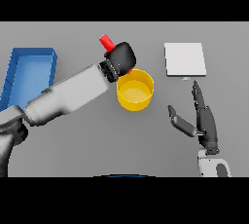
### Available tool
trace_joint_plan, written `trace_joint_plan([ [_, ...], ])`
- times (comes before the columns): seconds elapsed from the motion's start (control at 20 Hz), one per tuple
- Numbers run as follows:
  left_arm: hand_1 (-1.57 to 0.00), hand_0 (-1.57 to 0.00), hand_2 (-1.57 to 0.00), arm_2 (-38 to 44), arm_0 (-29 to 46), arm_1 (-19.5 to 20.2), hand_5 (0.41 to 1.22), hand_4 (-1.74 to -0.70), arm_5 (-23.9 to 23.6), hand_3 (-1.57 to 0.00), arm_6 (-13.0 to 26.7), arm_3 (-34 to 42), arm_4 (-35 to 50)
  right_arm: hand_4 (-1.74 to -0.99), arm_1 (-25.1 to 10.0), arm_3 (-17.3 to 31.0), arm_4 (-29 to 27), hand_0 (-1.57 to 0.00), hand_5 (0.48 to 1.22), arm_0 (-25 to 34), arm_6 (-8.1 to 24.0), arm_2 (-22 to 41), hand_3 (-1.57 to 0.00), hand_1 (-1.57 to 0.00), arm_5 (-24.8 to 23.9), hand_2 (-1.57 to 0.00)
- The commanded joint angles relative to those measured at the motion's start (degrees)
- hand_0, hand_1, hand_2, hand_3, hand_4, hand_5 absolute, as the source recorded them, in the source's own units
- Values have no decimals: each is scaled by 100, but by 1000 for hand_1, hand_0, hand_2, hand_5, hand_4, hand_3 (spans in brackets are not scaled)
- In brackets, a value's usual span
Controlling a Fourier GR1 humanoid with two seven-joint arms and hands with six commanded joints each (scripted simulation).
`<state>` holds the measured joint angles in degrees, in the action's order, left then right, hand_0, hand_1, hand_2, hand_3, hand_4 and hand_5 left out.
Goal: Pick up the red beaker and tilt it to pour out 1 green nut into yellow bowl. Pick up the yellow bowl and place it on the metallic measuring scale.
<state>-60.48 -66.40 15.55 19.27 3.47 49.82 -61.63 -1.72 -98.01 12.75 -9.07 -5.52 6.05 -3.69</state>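
My left hand [121, 56] is curled round the red beaker [105, 41], holding it just above the far left rim of the yellow bowl [135, 90]. Only the beaker's upper end sticks out past the hand, pointing up and to the left. The bowl stands upright in the middle of the table, and I cannot make out a green nut anywhere. The metallic measuring scale [185, 59] lies flat to the bowl's far right. My right hand [204, 118] hovers open, fingers straight, below the scale and right of the bowl.
A blue tray [17, 74] sits at the table's left side, partly behind my left forearm. A small mark lies just below the scale's front edge.
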Motion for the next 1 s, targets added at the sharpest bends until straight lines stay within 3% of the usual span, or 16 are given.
trace_joint_plan([
  [0.0, -1571, -1571, -1571, -81, -77, 26, 1221, -1739, -101, -1558, -114, -112, -58, -1276, -27, 8, 5, 1, 600, 44, 50, -26, 1, 1, -11, 1],
  [0.25, -1571, -1571, -1571, -548, -547, -191, 1221, -1736, 199, -1567, -313, -455, -282, -1236, -64, 55, 186, 1, 582, 119, 101, -22, 1, 1, -133, 1],
  [0.55, -1571, -1571, -1571, -1138, -882, -257, 1221, -1735, -38, -1570, -637, -686, -581, -1210, -89, 70, 220, 1, 592, 125, 6, -15, 1, 1, -135, 1],
  [0.7, -1571, -1571, -1571, -1289, -1072, -167, 1221, -1733, -5, -1570, -802, -622, -600, -1207, -93, 89, 262, 1, 594, 15, -171, -15, 1, 1, -178, 1],
  [0.85, -1571, -1571, -1571, -1096, -1541, -21, 1221, -1729, -96, -1571, -907, -766, -447, -1209, -51, -40, 290, 1, 592, 105, -29, 30, 1, 1, -198, 1],
  [0.9, -1571, -1571, -1571, -1009, -1673, 111, 1221, -1727, -184, -1494, -954, -837, -375, -1203, -26, 50, 348, 1, 592, 135, -15, 40, 1, 1, -246, 1],
  [0.95, -1571, -1571, -1399, -902, -1857, 163, 1221, -1676, -253, -1509, -923, -981, -322, -1201, -17, 80, 351, 1, 592, 191, 23, 38, 1, 1, -253, 1],
])
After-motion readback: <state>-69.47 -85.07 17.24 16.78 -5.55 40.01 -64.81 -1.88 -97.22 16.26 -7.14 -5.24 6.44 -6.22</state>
